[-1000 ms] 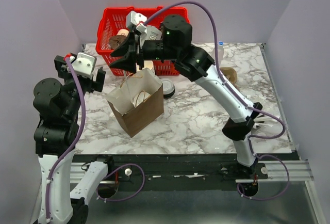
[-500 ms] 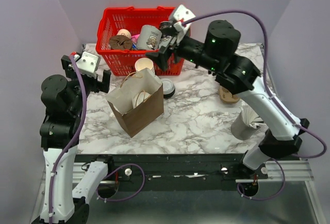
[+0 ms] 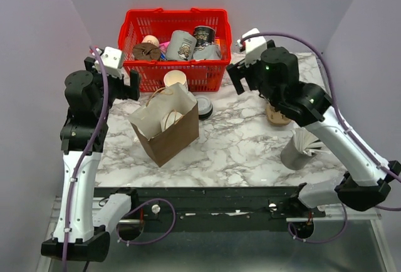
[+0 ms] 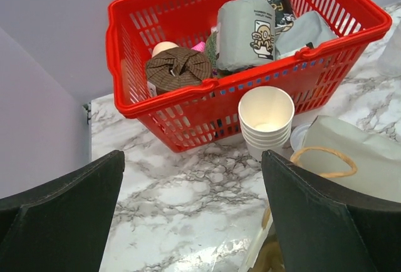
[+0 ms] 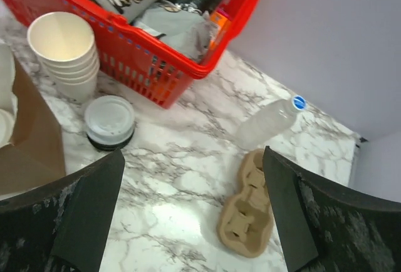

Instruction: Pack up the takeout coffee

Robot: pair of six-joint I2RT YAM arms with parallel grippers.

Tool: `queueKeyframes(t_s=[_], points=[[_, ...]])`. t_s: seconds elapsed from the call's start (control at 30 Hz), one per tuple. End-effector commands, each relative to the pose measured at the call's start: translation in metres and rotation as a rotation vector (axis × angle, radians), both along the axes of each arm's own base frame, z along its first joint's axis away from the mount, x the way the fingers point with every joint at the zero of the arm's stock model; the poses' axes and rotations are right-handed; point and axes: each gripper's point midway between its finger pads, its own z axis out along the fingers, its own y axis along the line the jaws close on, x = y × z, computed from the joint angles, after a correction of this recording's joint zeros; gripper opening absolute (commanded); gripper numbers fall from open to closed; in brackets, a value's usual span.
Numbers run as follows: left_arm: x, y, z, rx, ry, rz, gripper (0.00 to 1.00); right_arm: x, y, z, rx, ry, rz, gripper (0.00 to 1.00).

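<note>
Takeout coffee (image 3: 169,120) bagged; right fingers (image 5: 69,215) farther.

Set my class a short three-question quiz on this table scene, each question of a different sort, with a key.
1. True or false: the brown paper bag stands open on the table.
2. What lies next to the cardboard cup carrier? A) a clear plastic bottle B) a spoon C) a plate
3. Where does the stack of paper cups stand relative to the red basket?
Key: 1 true. 2 A. 3 On the table, just outside the basket, on the side facing the arms.
</note>
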Motion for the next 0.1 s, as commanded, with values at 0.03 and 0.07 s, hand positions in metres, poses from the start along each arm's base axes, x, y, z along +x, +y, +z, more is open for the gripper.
queueKeyframes(t_s=[0.03,0.07], points=[[0.0092,0.0053,-0.0090,-0.059,0.013,0.020,0.99,-0.0069,-0.0487,0.0446,0.034,-0.121,-0.182,1.00],[0.0126,0.0058,-0.0137,-0.055,0.027,0.022,0.99,-0.0051,-0.0490,0.0450,0.029,-0.128,-0.187,1.00]])
